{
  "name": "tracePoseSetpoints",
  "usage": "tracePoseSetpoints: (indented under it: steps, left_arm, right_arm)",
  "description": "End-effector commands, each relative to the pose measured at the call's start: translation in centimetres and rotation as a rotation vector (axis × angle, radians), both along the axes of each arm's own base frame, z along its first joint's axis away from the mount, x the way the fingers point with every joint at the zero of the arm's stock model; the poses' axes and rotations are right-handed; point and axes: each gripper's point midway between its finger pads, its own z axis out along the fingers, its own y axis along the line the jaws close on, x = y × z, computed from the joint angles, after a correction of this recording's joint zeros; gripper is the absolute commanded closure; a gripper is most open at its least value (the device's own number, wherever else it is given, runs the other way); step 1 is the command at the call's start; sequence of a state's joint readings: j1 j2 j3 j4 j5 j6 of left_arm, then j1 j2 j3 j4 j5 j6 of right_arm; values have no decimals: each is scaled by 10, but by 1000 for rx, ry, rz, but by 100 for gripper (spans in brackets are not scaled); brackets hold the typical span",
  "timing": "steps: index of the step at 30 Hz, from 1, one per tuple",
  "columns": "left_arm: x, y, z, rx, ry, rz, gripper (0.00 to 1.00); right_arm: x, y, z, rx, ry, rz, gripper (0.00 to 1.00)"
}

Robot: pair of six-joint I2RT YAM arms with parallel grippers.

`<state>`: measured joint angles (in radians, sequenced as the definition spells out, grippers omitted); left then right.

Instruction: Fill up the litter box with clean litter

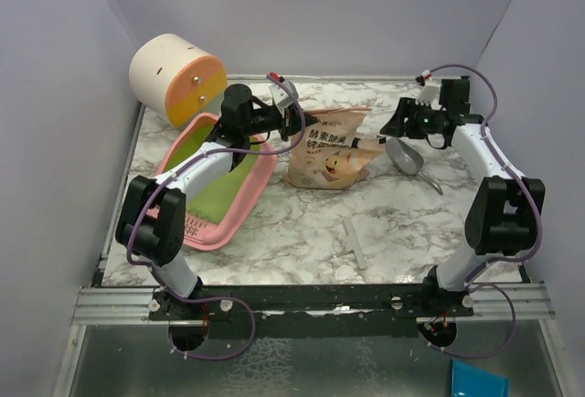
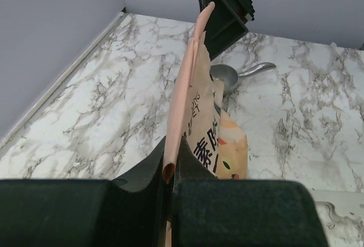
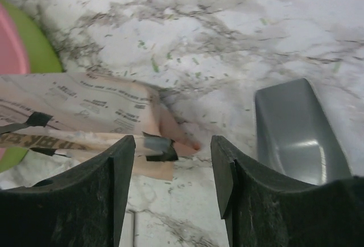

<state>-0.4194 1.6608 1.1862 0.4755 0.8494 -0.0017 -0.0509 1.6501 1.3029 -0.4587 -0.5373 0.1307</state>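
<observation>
Marble tabletop (image 1: 302,232), paper bag (image 1: 327,150), litter box (image 1: 219,235)

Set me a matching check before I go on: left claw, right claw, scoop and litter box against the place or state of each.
Things:
1. left claw
2. right claw
3. scoop
4. litter box

Places or states:
A. lying on the table, right of the paper bag
B. shut on the paper bag's upper edge
C. open, gripping nothing
D. left of the paper bag, green bottom showing

Pairs: 1-B, 2-C, 3-A, 4-D
</observation>
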Motion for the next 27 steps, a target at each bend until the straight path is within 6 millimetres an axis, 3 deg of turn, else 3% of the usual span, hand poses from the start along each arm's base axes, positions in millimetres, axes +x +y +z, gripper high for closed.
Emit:
tracePoseSetpoints:
  steps: [1, 17, 18, 22, 24, 27]
  left_arm:
    - [-4, 0, 70, -124, -261, 5, 100]
    - [16, 10, 71, -181, -245, 31, 100]
    - [18, 10, 70, -184, -243, 33, 100]
    - [28, 3, 65, -204, -214, 15, 100]
    - [31, 0, 68, -223, -204, -2, 100]
    - [33, -5, 76, -262, -200, -24, 100]
  right_arm:
    - [-13, 48, 12, 225, -5, 226, 44]
    - [-54, 66, -1, 316, -108, 356, 46]
    - [-58, 67, 2, 324, -117, 364, 49]
    - [-75, 71, 10, 352, -121, 390, 83]
    - [-85, 72, 15, 355, -127, 394, 93]
    - [-96, 73, 25, 353, -134, 393, 99]
